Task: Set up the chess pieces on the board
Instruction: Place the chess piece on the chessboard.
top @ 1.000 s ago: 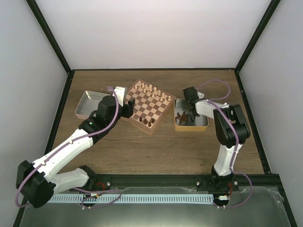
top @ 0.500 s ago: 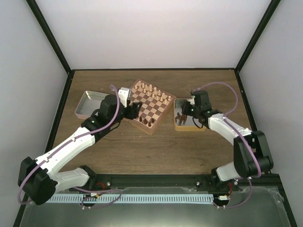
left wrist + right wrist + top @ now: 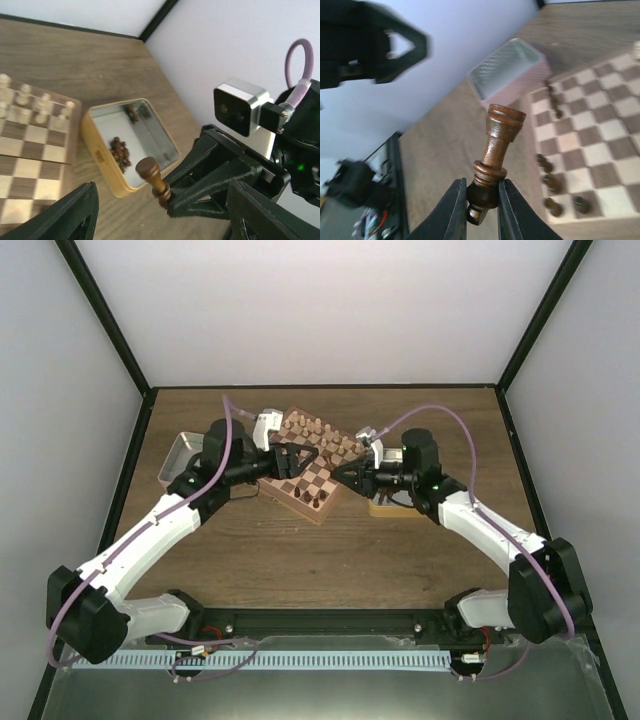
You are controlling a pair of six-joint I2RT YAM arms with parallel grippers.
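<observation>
My right gripper [image 3: 482,200] is shut on the head of a dark brown chess piece [image 3: 497,150], a bishop-like one that stands upside down out of the jaws. In the top view the right gripper [image 3: 345,475] hovers at the board's right edge. The left wrist view shows the same piece [image 3: 152,177] pinched in the right gripper's fingers [image 3: 215,170]. My left gripper [image 3: 300,460] is open and empty over the board [image 3: 300,505], facing the right gripper. A few dark pieces [image 3: 310,497] stand on the near squares. Cream pieces [image 3: 320,430] line the far rows.
A gold tin [image 3: 100,155] [image 3: 385,508] with several loose dark pieces [image 3: 120,150] sits right of the board, partly under the right arm. A shallow empty metal tin [image 3: 185,455] lies left of the board and also shows in the right wrist view [image 3: 512,67].
The right gripper has come left from the gold tin to the board's right edge, holding a dark piece. The left gripper has moved right and further over the board.
</observation>
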